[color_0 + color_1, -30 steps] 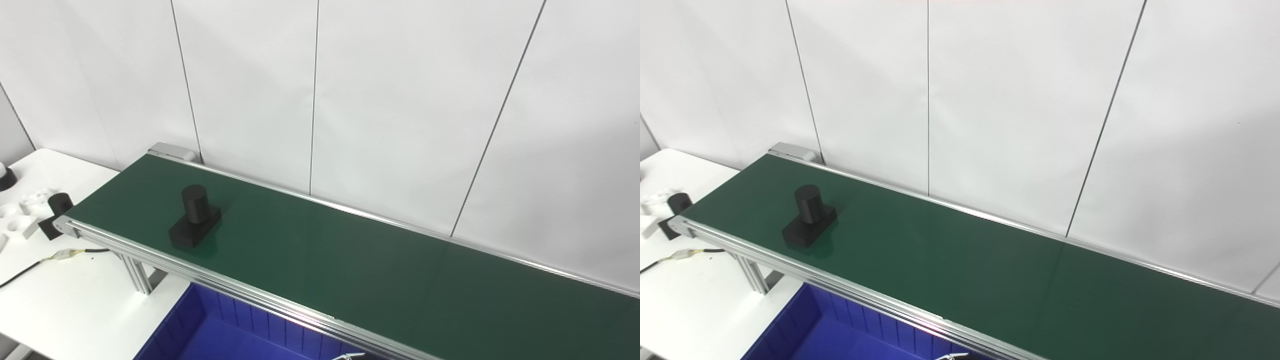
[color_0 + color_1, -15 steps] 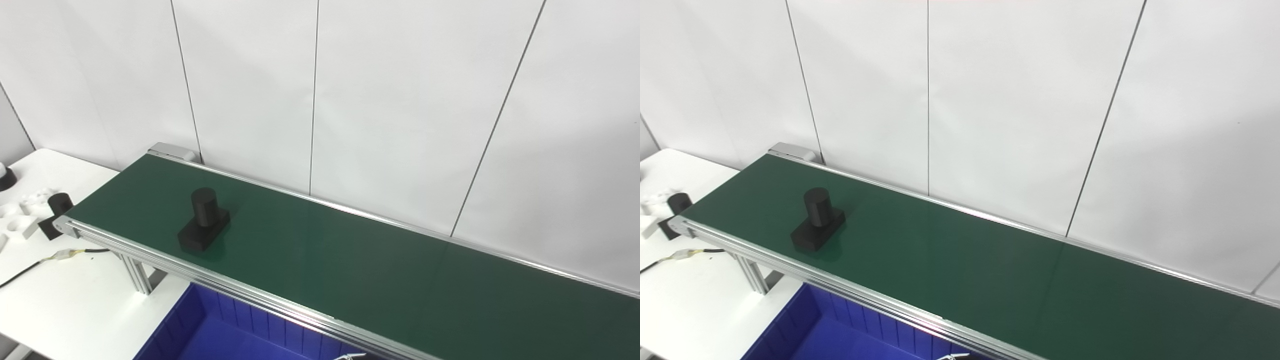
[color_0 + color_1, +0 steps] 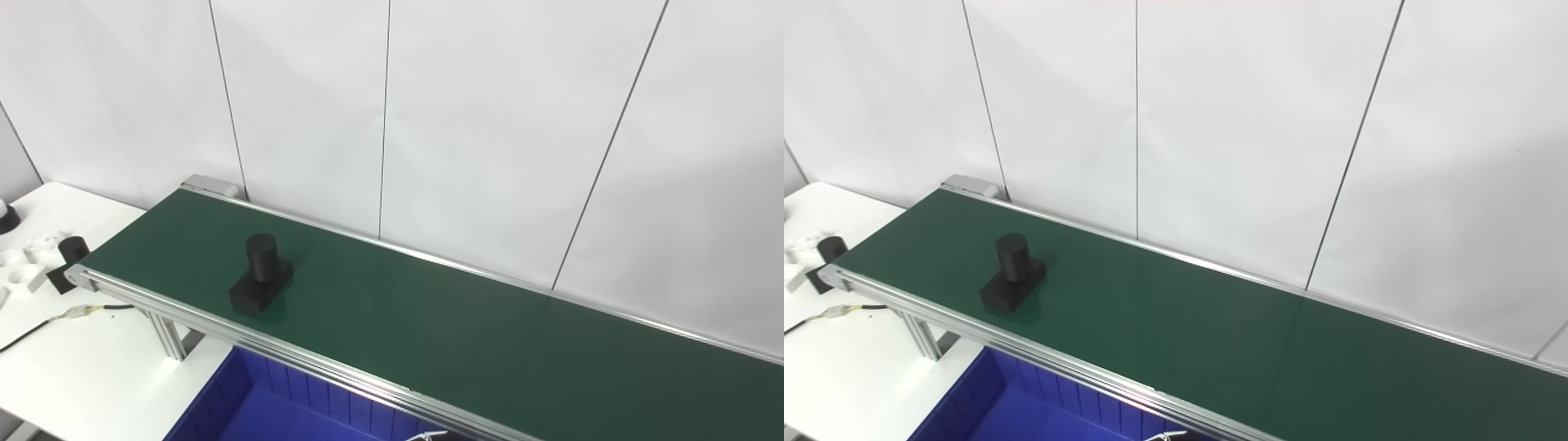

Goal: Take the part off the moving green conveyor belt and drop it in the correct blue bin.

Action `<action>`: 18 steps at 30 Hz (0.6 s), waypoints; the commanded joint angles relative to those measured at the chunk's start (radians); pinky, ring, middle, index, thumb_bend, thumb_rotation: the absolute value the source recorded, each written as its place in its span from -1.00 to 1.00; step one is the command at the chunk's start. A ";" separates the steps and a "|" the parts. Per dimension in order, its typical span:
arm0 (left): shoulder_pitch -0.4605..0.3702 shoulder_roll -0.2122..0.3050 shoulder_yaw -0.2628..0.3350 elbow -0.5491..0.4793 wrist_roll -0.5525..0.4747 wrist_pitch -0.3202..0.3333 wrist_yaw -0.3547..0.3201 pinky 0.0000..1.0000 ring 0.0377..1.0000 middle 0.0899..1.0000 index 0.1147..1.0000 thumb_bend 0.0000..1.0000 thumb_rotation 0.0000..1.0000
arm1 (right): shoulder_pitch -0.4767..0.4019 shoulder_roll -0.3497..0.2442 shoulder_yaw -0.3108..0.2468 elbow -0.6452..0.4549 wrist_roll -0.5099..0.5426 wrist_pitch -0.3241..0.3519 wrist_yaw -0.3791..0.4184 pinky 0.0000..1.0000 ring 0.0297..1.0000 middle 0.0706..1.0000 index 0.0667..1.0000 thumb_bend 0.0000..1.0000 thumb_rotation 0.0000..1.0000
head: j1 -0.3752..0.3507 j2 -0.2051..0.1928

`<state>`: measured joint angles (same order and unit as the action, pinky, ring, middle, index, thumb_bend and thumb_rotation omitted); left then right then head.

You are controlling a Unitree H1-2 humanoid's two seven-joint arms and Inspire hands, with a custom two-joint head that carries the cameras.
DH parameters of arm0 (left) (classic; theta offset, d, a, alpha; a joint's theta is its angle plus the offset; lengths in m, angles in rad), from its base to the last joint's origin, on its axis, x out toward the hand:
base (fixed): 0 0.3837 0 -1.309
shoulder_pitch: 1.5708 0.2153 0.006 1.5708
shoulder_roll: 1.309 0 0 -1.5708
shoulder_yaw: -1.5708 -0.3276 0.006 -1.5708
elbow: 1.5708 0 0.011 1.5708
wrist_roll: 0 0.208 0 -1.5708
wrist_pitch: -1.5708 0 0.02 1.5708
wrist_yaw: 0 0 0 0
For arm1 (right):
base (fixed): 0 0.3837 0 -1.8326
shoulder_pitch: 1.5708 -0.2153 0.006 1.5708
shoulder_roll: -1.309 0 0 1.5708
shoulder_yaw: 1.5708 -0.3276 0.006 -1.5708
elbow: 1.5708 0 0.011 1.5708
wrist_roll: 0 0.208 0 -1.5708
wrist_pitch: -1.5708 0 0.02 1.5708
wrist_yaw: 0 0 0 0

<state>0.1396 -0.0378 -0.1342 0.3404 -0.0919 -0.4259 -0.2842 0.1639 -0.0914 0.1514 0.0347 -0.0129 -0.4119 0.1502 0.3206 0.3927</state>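
A black part [image 3: 261, 272], an upright cylinder on a flat rectangular base, rides on the green conveyor belt [image 3: 429, 324] toward its left end, near the front rail. The same part [image 3: 1013, 271] shows in the right eye view. Below the belt's front rail lies a blue bin [image 3: 263, 410], only partly in the picture. Only the tip of one hand appears in each view.
A white table [image 3: 73, 361] stands at the left with a black cylinder part [image 3: 72, 250], white parts [image 3: 27, 272] and a cable [image 3: 73, 313]. A white panelled wall runs right behind the belt. A thin metal tip [image 3: 425, 436] pokes in at the bottom edge.
The black part has travelled a short way to the right along the belt. Nothing else has moved.
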 commanded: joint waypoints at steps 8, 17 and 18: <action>-0.028 -0.010 0.002 -0.001 -0.002 -0.044 -0.005 0.45 0.52 0.52 0.54 1.00 -0.70 | 0.003 0.013 0.004 -0.174 -0.013 -0.047 -0.013 0.33 0.49 0.52 0.61 0.39 -0.24 | -0.004 0.000; -0.044 -0.010 0.008 0.022 -0.001 -0.044 -0.008 0.46 0.51 0.51 0.55 1.00 -0.68 | -0.047 0.011 0.003 -0.287 0.008 0.006 -0.006 0.34 0.50 0.50 0.60 0.35 -0.19 | -0.022 -0.007; -0.046 -0.011 0.008 0.024 0.001 -0.044 -0.007 0.45 0.51 0.51 0.54 1.00 -0.68 | -0.057 0.011 0.002 -0.298 0.009 0.016 -0.007 0.34 0.50 0.51 0.59 0.36 -0.17 | -0.023 -0.006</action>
<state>0.1147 -0.0395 -0.1288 0.3698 -0.0918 -0.4264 -0.2843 0.1296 -0.0846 0.1542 -0.2171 -0.0165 -0.4035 0.1405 0.2976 0.3850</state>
